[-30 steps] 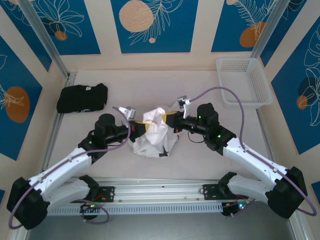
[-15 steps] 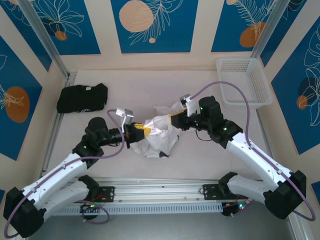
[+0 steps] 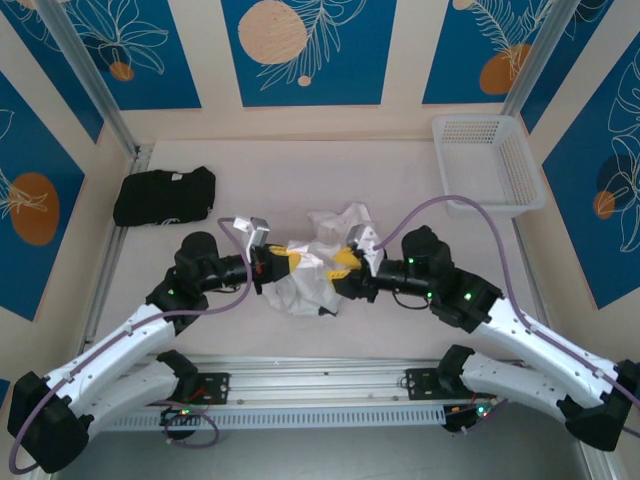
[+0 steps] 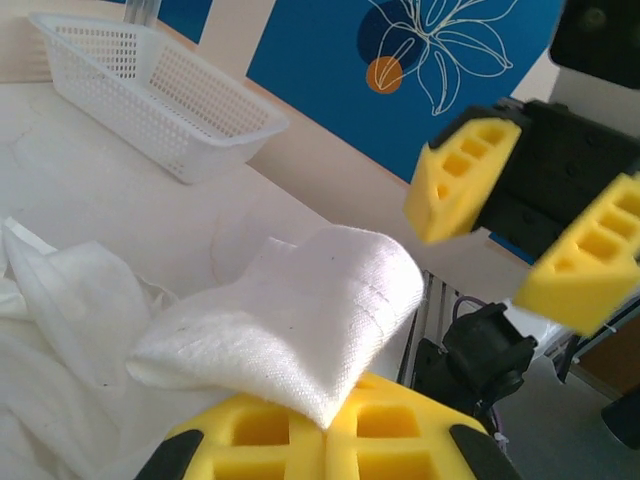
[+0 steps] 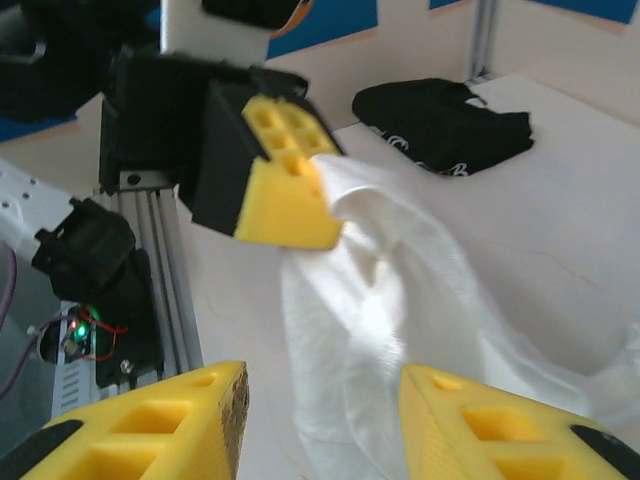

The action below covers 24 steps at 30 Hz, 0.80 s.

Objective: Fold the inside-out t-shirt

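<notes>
The shirt point(image 3: 305, 288) lies bunched in a heap at the middle of the worktop point(image 3: 400, 180), none of it flat yet; the left end effector point(image 4: 325, 432) is pressed together on a thick fold of the white cloth, which stands up over its pads point(image 4: 260, 430) and is lifted off the heap; the right end effector point(image 5: 320, 420) stands spread, holding nothing, facing the left one from just beside, with cloth hanging below the gap between them. The step in hand, as I judge it, is a second grasp by the right so that the two can draw the heap out; folding proper has not begun.

To do it well: hold the left pinch firm and steady, since thin cotton is likely to slip from foam under a sideways tug; bring the right onto a single edge or seam a little along from the left pinch rather than into the thick of the bunch, or it will gather several layers and the shirt will come up as a knot; close fully before pulling; then draw the two apart slowly and level, letting the cloth pay out. Mind the two colliding, being so near; the black garment point(image 3: 163, 195) and the basket point(image 3: 490, 160) sit well apart at the back and should not interfere.
</notes>
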Available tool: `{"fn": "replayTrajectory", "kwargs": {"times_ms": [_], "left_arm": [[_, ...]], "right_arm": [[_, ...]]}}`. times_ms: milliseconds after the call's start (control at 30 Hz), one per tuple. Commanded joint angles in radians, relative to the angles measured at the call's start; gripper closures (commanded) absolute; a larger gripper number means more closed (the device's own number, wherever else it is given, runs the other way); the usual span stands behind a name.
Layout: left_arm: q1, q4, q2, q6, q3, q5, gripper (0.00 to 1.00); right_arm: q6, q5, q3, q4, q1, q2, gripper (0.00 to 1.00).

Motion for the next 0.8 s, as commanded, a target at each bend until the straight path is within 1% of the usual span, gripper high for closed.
{"fn": "replayTrajectory", "kwargs": {"times_ms": [0, 167, 233, 333, 467, 500, 567, 633, 700, 767], "left_arm": [[0.009, 0.001, -0.007, 0.000, 0.037, -0.009, 0.97], [0.009, 0.008, -0.009, -0.015, 0.036, -0.005, 0.98], [0.008, 0.009, -0.012, -0.026, 0.033, -0.015, 0.97], [0.009, 0.004, -0.015, -0.050, 0.032, -0.040, 0.97], [0.009, -0.004, -0.013, -0.074, 0.030, -0.078, 1.00], [0.008, -0.001, -0.012, -0.077, 0.030, -0.077, 1.00], [0.009, -0.005, -0.012, -0.077, 0.030, -0.081, 1.00], [0.008, -0.017, -0.015, -0.071, 0.029, -0.091, 1.00], [0.010, -0.031, -0.018, -0.064, 0.029, -0.101, 1.00], [0.010, -0.042, -0.022, -0.056, 0.029, -0.110, 1.00]], "right_arm": [[-0.057, 0.128, -0.004, 0.048, 0.042, 0.060, 0.57], [-0.059, 0.271, 0.027, 0.076, 0.093, 0.159, 0.54], [-0.071, 0.358, 0.033, 0.081, 0.122, 0.194, 0.54], [-0.078, 0.456, 0.033, 0.092, 0.154, 0.216, 0.55], [-0.061, 0.518, 0.017, 0.117, 0.175, 0.216, 0.56], [-0.057, 0.530, 0.014, 0.123, 0.177, 0.215, 0.60], [-0.055, 0.543, 0.009, 0.128, 0.179, 0.209, 0.72], [-0.058, 0.524, 0.002, 0.134, 0.179, 0.191, 0.84], [-0.061, 0.480, -0.004, 0.136, 0.173, 0.169, 0.91], [-0.063, 0.418, -0.012, 0.131, 0.163, 0.145, 0.95]]}}
